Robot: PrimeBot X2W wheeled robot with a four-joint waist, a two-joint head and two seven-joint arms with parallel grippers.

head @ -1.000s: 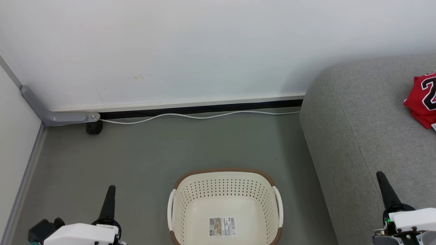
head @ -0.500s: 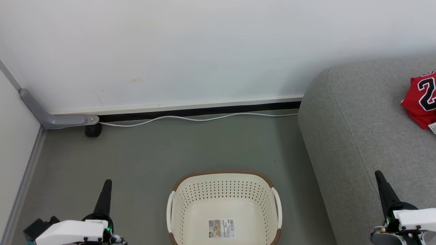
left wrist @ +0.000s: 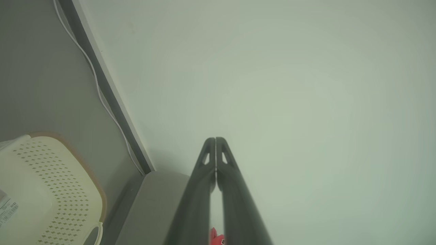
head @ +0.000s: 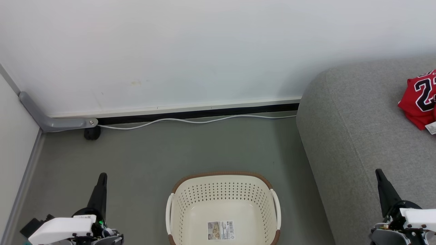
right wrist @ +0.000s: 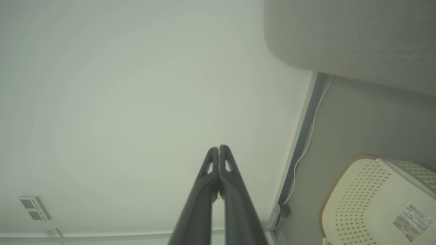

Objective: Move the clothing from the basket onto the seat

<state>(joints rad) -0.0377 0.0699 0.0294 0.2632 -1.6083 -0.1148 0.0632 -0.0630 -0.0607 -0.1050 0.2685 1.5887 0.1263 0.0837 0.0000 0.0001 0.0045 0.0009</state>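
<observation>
Clothing (head: 417, 100): soft red, lying on grey woven seat (head: 351, 136). Basket (head: 221, 175): perforated cream plastic, rounded. Left gripper (head: 101, 177), right gripper (head: 380, 177): pressing together, gripping nothing.

One basket (head: 223, 190), with two white handles (head: 168, 214) and one label (head: 221, 230) on its bottom. One sofa (head: 357, 129). One red heap of clothing (head: 417, 100) on it; the number of garments in it cannot be told. One white tag (head: 431, 128). One white cable (head: 190, 120), one grey bracket (head: 51, 119). Two grippers: left gripper (head: 102, 176), right gripper (head: 378, 172).
</observation>
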